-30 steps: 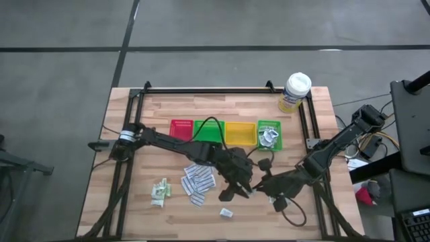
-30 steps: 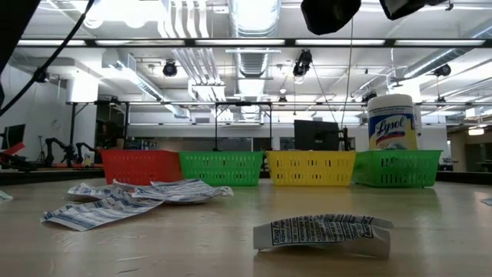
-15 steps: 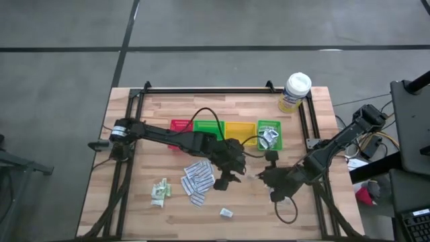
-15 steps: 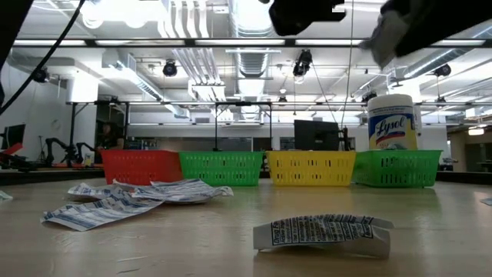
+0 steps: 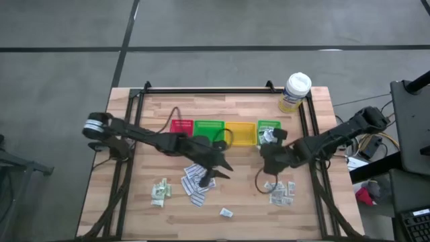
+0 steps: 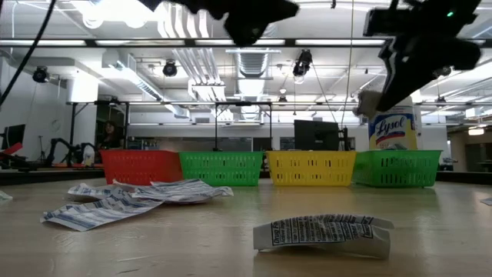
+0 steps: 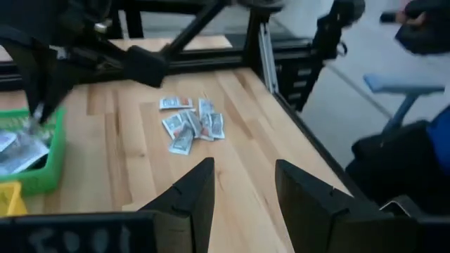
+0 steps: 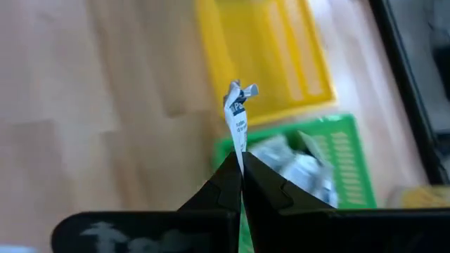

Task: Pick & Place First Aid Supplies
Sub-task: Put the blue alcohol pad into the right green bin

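Note:
A small white printed packet (image 8: 238,116) sticks out of my shut right gripper (image 8: 241,165), which hangs near the right-hand green tray (image 5: 274,125) holding grey-white packets (image 8: 302,169). My left gripper (image 7: 242,190) is open and empty above the table's middle (image 5: 216,173), beside a heap of long white strips (image 5: 197,181). Pale green-white sachets lie flat in a cluster at the near right (image 5: 282,191) and another at the near left (image 5: 160,191). One small packet (image 6: 323,232) lies alone near the front edge. My right gripper pinches the packet's lower end (image 8: 240,149) between its two fingertips. The fingers slant downward toward the table's far side. The packet stands out beyond the tips, crumpled at its free end, lifted clear of the table and trays.
Red (image 5: 181,127), green (image 5: 209,124) and yellow (image 5: 240,125) trays stand in a row left of the right-hand green tray. A white-lidded yellow-labelled tub (image 5: 295,91) stands at the far right corner. A black frame rail (image 5: 208,89) runs along the far edge.
My right gripper has gone from the table's near middle toward the far edge, up to the right-hand green tray, turning and tipping downward with the packet. My left gripper has drawn away from it toward the table's left. The sachets at the near right now show.

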{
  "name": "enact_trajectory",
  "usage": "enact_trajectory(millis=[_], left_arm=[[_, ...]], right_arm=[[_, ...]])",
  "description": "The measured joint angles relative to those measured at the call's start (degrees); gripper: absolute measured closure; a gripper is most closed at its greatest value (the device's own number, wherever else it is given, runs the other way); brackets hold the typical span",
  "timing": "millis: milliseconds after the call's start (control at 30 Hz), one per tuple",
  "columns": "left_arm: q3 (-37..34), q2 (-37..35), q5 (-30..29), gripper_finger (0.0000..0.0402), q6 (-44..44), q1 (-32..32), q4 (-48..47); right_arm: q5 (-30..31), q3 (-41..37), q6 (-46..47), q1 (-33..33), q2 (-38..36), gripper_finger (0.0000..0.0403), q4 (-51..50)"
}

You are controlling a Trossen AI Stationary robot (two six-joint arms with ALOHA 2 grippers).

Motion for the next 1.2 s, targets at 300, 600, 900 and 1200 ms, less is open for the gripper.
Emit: enact_trajectory(millis=[300,600,900,1200], left_arm=[[-20.42,-11.60,-4.94,0.0257,-4.30,-0.72,17.54],[-32.40,-17.18,-8.34,0.0257,-4.73,-0.70,29.84],[-36.91,-17.35,-8.74,0.0257,-7.24,-0.70,34.05],[-36.84,-17.35,-8.62,0.0257,-7.19,-0.70,34.08]], right_arm=[[0.33,0.00,-3.04,-12.75,0.00,0.0395,-3.65],[-8.44,-0.02,-5.83,-23.11,0.00,0.0395,-3.47],[-22.75,0.17,-3.04,-33.31,0.02,0.0395,-2.85],[-35.27,0.17,0.03,-42.50,0.02,0.0394,-2.11]])
